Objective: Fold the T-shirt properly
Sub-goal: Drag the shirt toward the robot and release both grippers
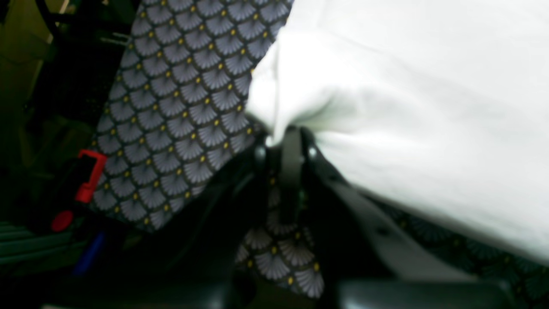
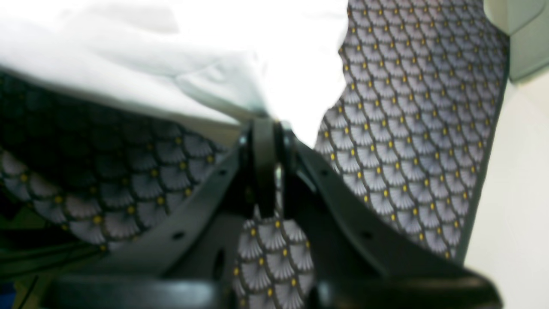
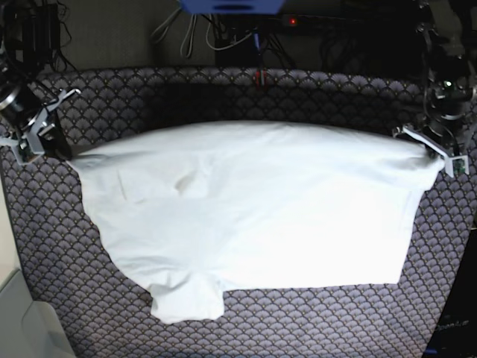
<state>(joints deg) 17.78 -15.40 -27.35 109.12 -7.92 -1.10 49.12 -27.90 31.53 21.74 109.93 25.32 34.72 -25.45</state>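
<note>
The white T-shirt (image 3: 253, 201) is stretched across the patterned table cloth, lifted at its far edge. My left gripper (image 3: 431, 151) at the right side of the base view is shut on a corner of the T-shirt (image 1: 386, 94); its fingers (image 1: 291, 150) pinch bunched cloth. My right gripper (image 3: 63, 158) at the left side is shut on the opposite corner of the T-shirt (image 2: 193, 64); its fingers (image 2: 263, 141) clamp the cloth edge. A sleeve (image 3: 186, 298) lies flat at the near edge.
The table is covered with a grey fan-patterned cloth (image 3: 313, 321). Cables and dark equipment (image 3: 223, 30) sit behind the far edge. A red clamp (image 1: 88, 176) shows beside the table in the left wrist view. A pale surface (image 2: 514, 193) borders the cloth's edge.
</note>
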